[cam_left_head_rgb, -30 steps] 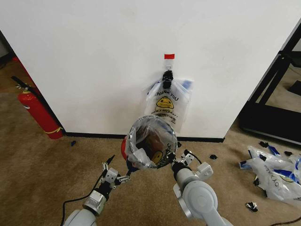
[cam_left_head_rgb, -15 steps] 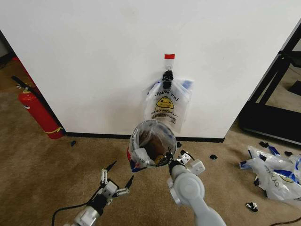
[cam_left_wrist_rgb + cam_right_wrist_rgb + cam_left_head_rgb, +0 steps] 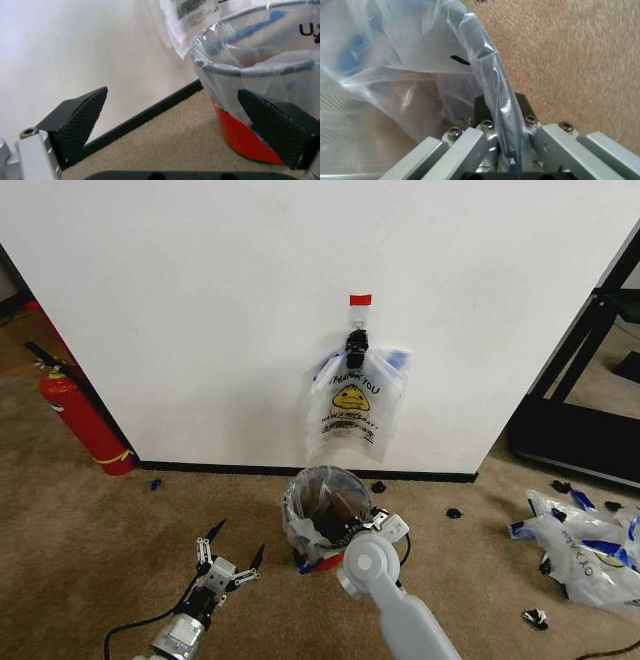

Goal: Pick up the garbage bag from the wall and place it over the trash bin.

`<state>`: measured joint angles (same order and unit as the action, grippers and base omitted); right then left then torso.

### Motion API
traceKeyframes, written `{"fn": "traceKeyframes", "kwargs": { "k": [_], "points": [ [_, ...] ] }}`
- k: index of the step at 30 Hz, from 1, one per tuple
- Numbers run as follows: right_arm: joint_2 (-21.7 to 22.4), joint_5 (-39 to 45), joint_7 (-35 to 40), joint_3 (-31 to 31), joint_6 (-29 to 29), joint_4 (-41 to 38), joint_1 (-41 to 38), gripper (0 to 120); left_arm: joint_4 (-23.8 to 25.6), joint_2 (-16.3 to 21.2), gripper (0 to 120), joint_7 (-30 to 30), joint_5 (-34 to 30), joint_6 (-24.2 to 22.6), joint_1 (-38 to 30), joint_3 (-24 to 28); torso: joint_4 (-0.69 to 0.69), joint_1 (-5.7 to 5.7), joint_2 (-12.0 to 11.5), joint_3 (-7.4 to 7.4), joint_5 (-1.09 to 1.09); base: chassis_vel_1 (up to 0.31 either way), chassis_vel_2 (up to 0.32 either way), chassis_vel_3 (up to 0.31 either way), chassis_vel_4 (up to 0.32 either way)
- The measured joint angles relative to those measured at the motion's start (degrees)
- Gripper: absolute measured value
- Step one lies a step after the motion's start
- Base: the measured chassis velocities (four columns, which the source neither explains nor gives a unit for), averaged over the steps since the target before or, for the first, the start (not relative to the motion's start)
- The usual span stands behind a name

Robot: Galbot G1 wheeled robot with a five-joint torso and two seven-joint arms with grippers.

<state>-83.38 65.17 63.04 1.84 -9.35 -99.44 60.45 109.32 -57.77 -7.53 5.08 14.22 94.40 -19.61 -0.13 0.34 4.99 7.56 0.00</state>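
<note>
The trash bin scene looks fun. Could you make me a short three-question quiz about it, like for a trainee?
1. True or false: the trash bin is already lined with a plastic bag.
2. Which gripper is clamped on the bin's rim? A) left gripper B) right gripper
3. Fill in: more bags hang from a black clip on the ____.

Key: 1 true; 2 B, the left gripper is open above the carpet beside the bin; 3 wall.
</note>
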Motion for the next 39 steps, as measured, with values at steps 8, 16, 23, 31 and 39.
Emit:
{"fn": "traceKeyframes", "kwargs": {
  "k": [8,16,23,31,39],
  "points": [
    [2.3,1.9,-1.6,0.3,-2.8,0.7,-1.2,0,-0.4,-0.5,100,-0.2,0.0,-0.8,-0.3,0.6,-0.01,0.00,0.0,-0.01,-0.01,0.000,0.000,0.000,0.000],
    [2.1,1.7,-1.0,0.3,-4.0,-1.2,-1.1,10,0.2,0.0,100,-0.4,0.0,-0.8,0.3,0.1,0.01,0.00,0.0,0.01,0.02,0.000,0.000,0.000,0.000],
    [8.7,1.8,4.2,-1.3,-9.0,-13.9,3.6,34,1.6,0.4,100,-0.6,-0.2,-0.8,0.7,-0.4,0.00,0.00,0.0,0.00,0.00,0.000,0.000,0.000,0.000],
    [20.8,-14.1,-8.1,0.1,-5.9,-23.7,15.3,62,4.8,-1.4,100,-1.0,-5.4,-0.1,-0.4,-1.8,-0.02,0.00,0.0,0.00,0.01,0.000,0.000,0.000,0.000],
    [21.1,-52.2,-38.2,7.2,30.3,-14.5,20.6,92,10.7,-10.6,100,-1.1,-18.0,0.4,-3.2,-4.0,0.00,0.00,0.0,0.00,0.02,0.000,0.000,0.000,0.000]
  ]
}}
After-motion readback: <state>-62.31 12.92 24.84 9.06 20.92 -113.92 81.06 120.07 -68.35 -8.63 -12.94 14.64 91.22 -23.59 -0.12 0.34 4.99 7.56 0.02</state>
